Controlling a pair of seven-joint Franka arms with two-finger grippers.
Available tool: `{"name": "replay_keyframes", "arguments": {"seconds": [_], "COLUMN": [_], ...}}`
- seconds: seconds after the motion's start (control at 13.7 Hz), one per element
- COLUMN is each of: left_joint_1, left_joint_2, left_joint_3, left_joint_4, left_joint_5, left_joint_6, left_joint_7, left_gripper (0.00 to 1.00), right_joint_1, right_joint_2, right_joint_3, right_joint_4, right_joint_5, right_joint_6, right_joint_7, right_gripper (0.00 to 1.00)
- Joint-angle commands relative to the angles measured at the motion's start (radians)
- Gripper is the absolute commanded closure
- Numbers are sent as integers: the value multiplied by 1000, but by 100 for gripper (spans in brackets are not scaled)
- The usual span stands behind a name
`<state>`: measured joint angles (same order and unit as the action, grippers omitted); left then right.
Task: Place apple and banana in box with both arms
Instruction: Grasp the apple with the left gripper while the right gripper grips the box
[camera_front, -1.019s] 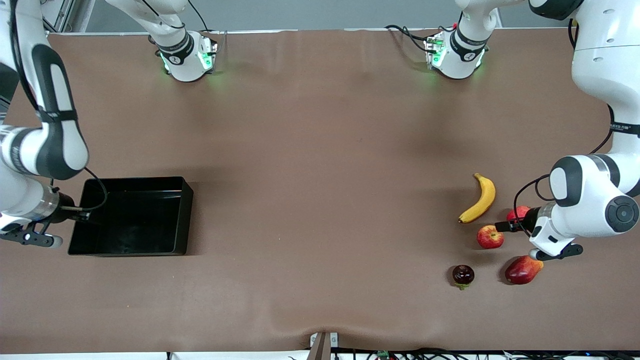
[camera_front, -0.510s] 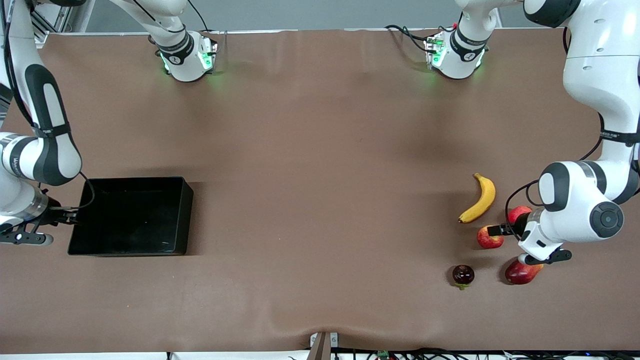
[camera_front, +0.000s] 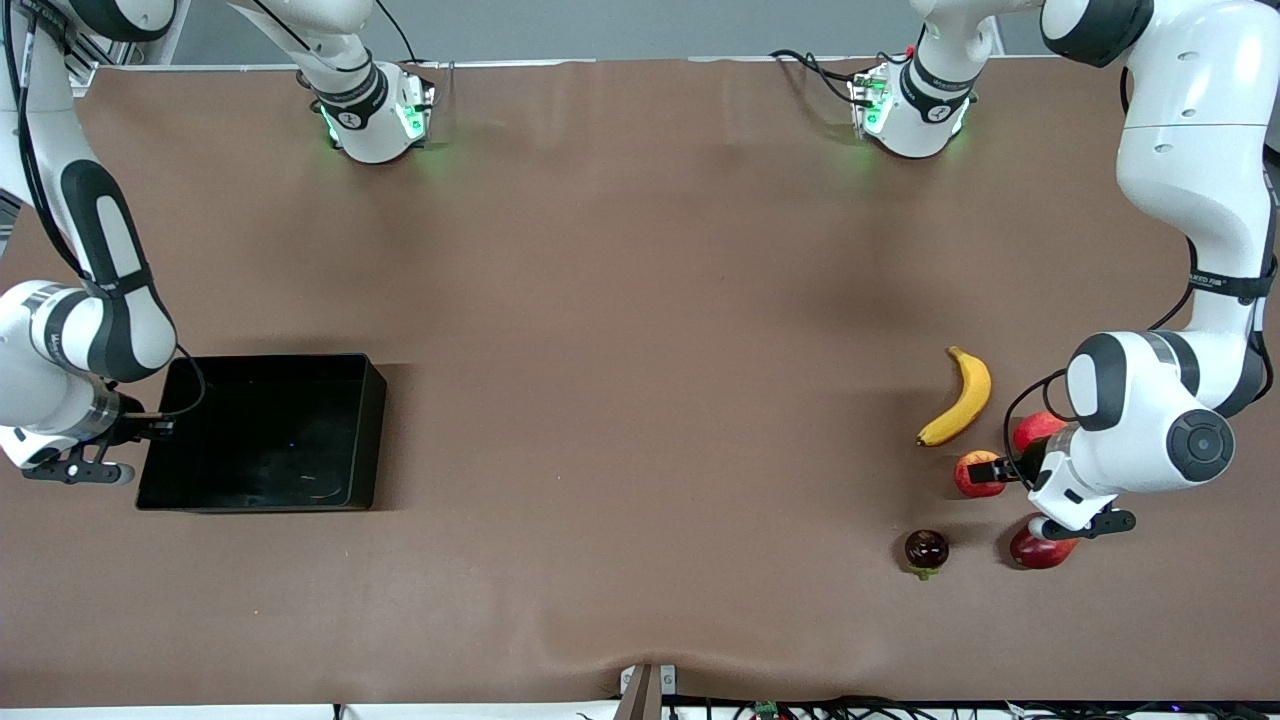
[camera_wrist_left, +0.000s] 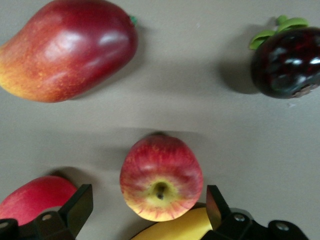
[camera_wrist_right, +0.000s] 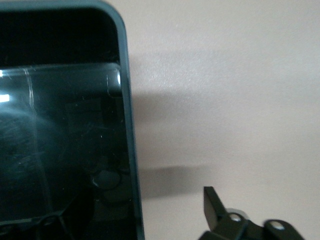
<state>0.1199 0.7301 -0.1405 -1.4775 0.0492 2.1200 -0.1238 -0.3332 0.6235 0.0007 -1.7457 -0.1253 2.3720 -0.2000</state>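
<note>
Showed a brown table from above, with fruit clustered near the corner at the left arm's end, toward the front camera's edge. Found the apple (camera_front: 970, 476) there on the cloth, stem dimple up, with the banana (camera_front: 960, 398) just beside it, farther from the camera, apparently not touching.

Placed the left gripper (camera_front: 986, 468) low over the apple, fingers spread wide to either side of it and not yet touching, in the left wrist view (camera_wrist_left: 147, 200). Judged this a line-up for a top-down pinch across the apple (camera_wrist_left: 161, 184). Noted a tight fit: deeper red fruit (camera_wrist_left: 35, 197) close by one finger, banana (camera_wrist_left: 175, 227) close by the other, so either could be nudged on closing. Left the mango-like fruit (camera_front: 1035, 550) and the dark purple fruit (camera_front: 926, 550) clear, nearer the camera.

Located the box (camera_front: 378, 420) empty near the right arm's end of the table, well apart from the fruit. Set the right gripper (camera_front: 150, 428) at the box's short wall on that end, fingers apart and seemingly straddling the rim (camera_wrist_right: 127, 125), probably to steady or drag the box toward the fruit. Counted neither fruit as boxed.
</note>
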Motion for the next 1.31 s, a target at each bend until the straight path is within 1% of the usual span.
{"name": "replay_keyframes", "arguments": {"seconds": [0.0,0.15,0.44,0.73,0.87,1.02,1.09,1.24], "left_joint_1": [-6,-11,-14,-14,-13,-3,-2,1], "left_joint_2": [31,40,72,74,71,68,63,54], "left_joint_3": [-5,-8,-7,-5,-5,-5,-4,-4], "left_joint_4": [51,54,52,49,48,39,31,11], "left_joint_5": [12,11,11,21,23,24,24,26], "left_joint_6": [-2,0,41,41,41,41,35,28], "left_joint_7": [-17,-19,-20,-1,1,3,3,0], "left_gripper": [0,0,0,0,0,0,15,41], "right_joint_1": [-32,-35,-27,-15,12,63,94,170], "right_joint_2": [-1,1,-7,-21,-45,-74,-86,-106], "right_joint_3": [25,24,24,28,28,28,28,28], "right_joint_4": [2,2,26,135,169,169,169,169], "right_joint_5": [42,114,116,118,118,119,119,119], "right_joint_6": [1,-5,-40,-192,-246,-246,-246,-249], "right_joint_7": [-54,-97,-104,-102,-95,-82,-56,37], "right_gripper": [99,100,100,100,100,100,100,100]}}
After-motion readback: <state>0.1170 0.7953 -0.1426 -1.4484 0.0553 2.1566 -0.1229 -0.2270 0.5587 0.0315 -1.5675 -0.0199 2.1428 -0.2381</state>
